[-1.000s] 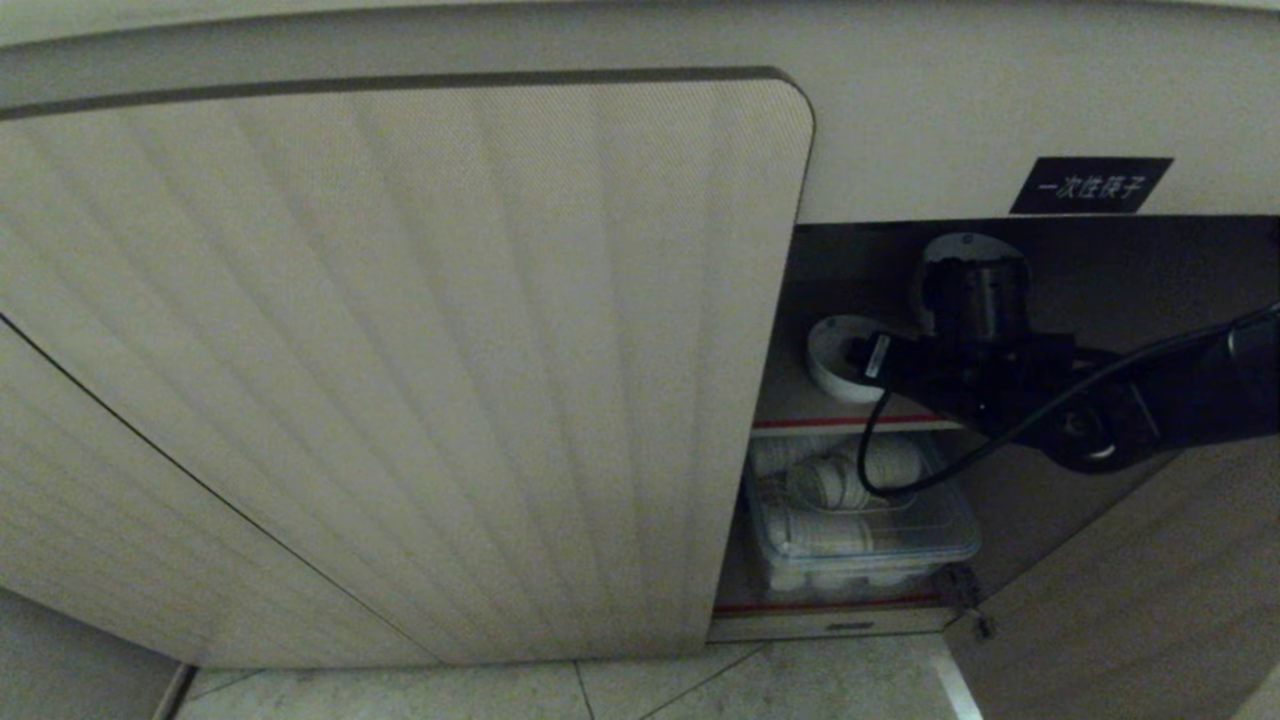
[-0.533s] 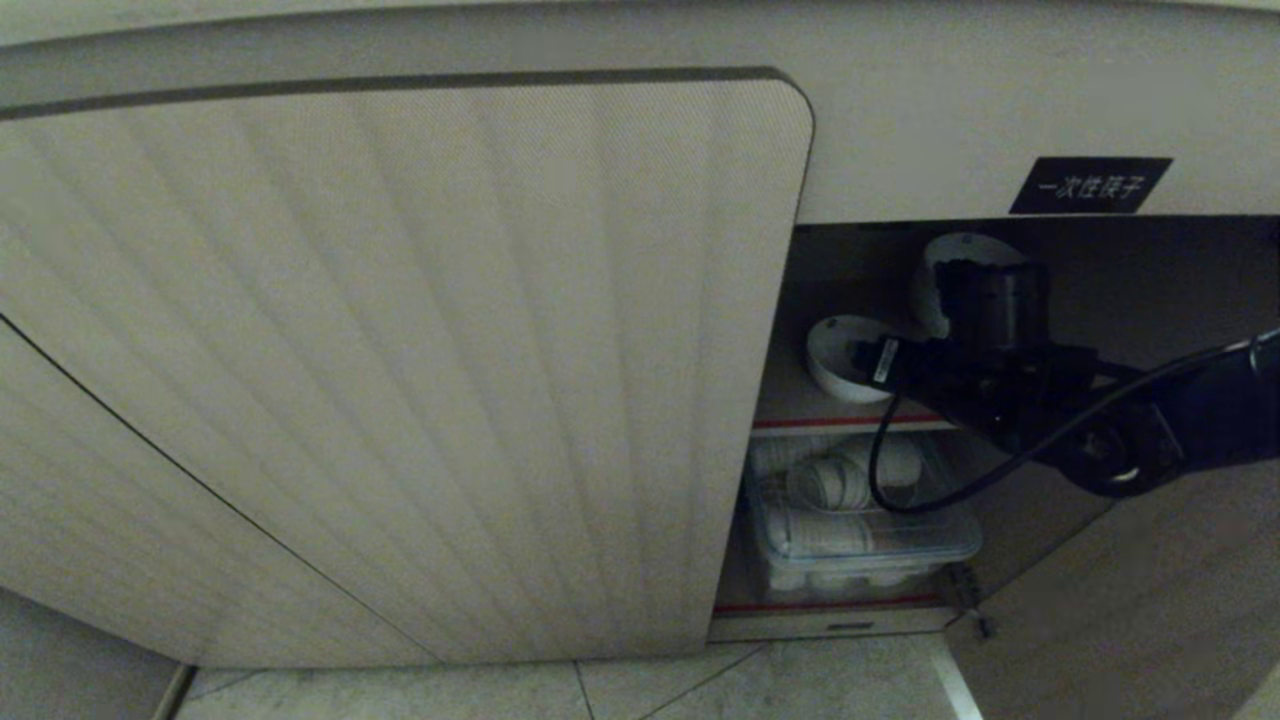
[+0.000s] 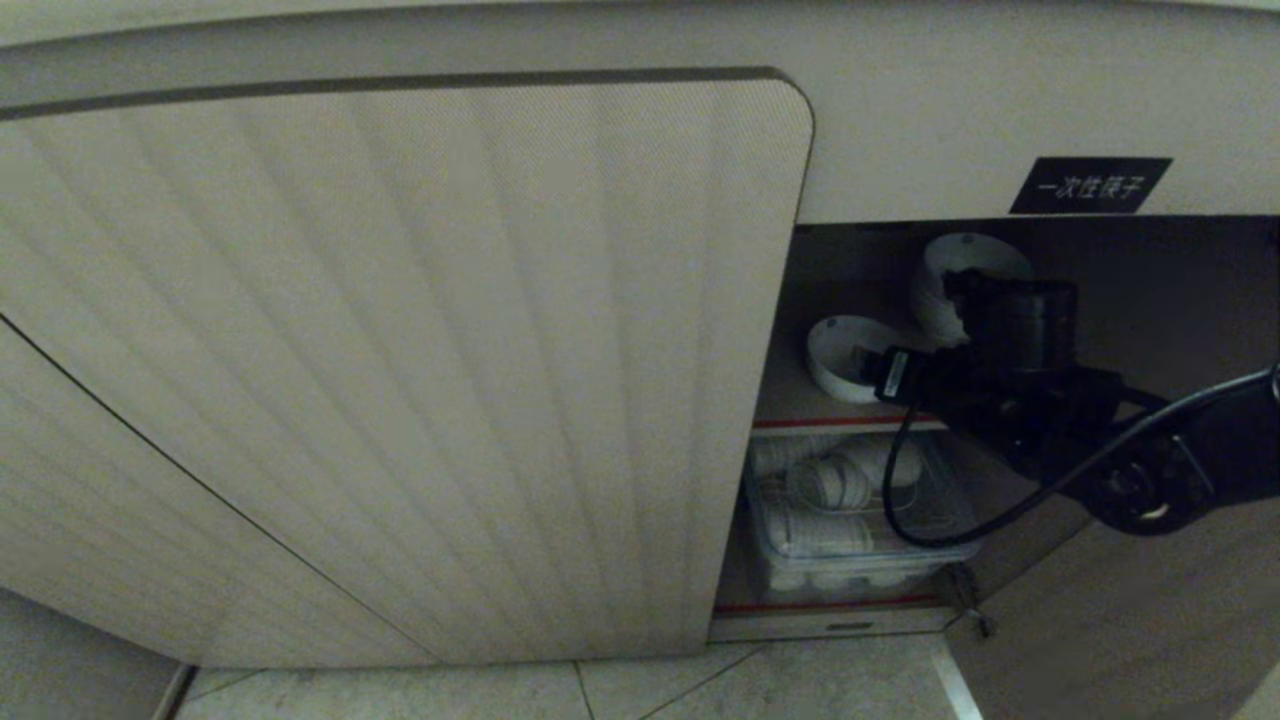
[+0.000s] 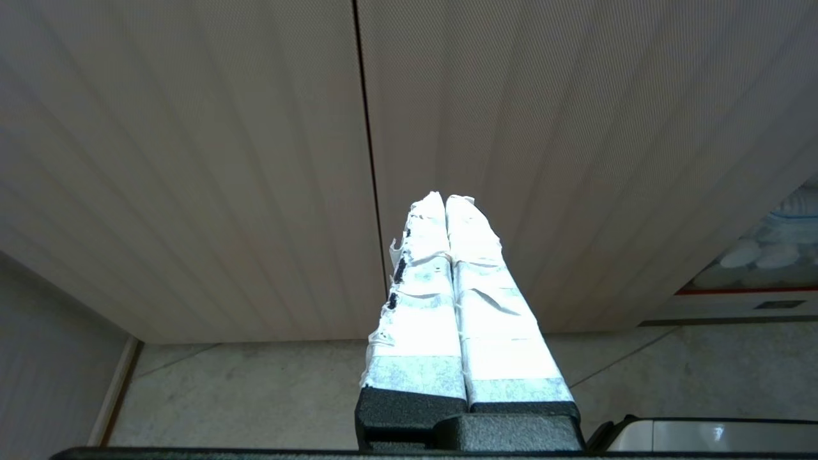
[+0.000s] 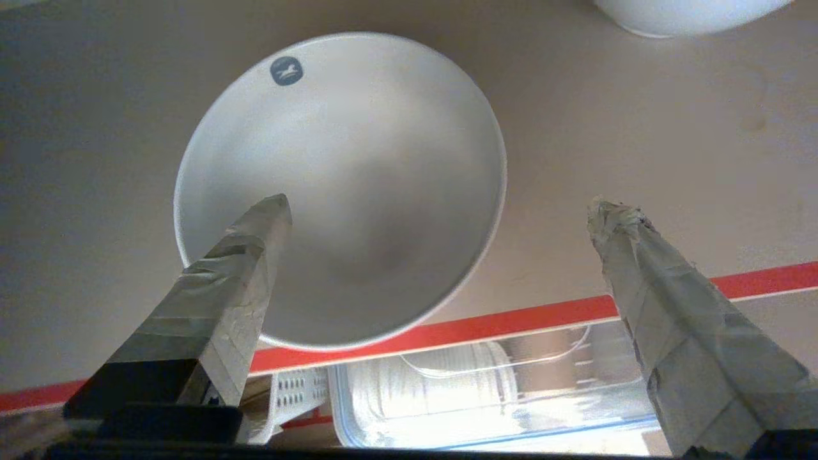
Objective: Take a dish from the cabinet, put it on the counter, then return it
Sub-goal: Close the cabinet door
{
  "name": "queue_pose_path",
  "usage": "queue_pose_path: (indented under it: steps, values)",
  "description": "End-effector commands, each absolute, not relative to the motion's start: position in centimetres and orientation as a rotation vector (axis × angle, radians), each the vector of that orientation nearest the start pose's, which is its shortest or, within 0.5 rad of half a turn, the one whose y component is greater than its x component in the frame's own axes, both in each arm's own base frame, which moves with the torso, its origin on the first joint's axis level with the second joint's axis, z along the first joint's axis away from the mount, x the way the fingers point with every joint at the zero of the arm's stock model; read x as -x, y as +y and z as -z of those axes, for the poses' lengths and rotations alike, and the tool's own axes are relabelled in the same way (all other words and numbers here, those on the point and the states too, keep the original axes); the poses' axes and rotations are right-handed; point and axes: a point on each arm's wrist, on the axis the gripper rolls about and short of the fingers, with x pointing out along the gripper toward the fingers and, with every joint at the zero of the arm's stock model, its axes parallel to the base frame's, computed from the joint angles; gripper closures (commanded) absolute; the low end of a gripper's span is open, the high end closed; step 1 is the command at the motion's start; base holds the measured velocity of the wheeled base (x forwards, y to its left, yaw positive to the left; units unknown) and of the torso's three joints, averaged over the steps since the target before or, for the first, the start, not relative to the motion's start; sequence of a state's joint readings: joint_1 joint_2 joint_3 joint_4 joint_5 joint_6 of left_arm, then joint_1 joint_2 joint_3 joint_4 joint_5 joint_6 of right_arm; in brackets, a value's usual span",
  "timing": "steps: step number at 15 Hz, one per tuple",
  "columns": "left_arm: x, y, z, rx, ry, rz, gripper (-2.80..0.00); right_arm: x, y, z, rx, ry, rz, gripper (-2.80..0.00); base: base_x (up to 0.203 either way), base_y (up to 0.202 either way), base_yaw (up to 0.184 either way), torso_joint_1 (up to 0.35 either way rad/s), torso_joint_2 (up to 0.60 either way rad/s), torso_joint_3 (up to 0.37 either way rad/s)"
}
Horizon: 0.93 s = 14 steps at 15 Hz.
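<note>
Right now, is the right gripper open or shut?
Open: the right gripper has its taped fingers spread wide apart, empty, before the dish.

We see the right arm as matte black, with a looping black cable and a small white label. Both hands' fingers are wrapped in white tape.

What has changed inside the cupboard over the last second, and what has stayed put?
The right gripper, jaws wide open and empty, has backed out of the cabinet toward the lower right, uncovering more of the rear white bowl. Nothing was gripped or released. Both bowls, including the nearer bowl, the clear bin below and the ribbed door stayed still.
</note>
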State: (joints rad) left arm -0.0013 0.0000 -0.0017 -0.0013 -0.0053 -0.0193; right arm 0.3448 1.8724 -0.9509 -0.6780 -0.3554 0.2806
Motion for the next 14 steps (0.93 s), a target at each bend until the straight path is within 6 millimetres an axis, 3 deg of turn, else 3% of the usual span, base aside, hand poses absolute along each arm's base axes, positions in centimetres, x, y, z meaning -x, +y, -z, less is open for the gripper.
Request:
queue_pose_path:
  steps: [1,14]
  values:
    - [2.3,0.0,-7.6,0.02,-0.003,0.007,0.0,-33.1,11.1,-16.7,-0.188,0.213,0.037,-2.8,0.0,0.0,0.0,0.0,0.0,0.0]
    - [2.3,0.0,-7.6,0.02,-0.003,0.008,0.0,-31.6,11.2,-16.3,-0.185,0.126,-0.041,-2.8,0.0,0.0,0.0,0.0,0.0,0.0]
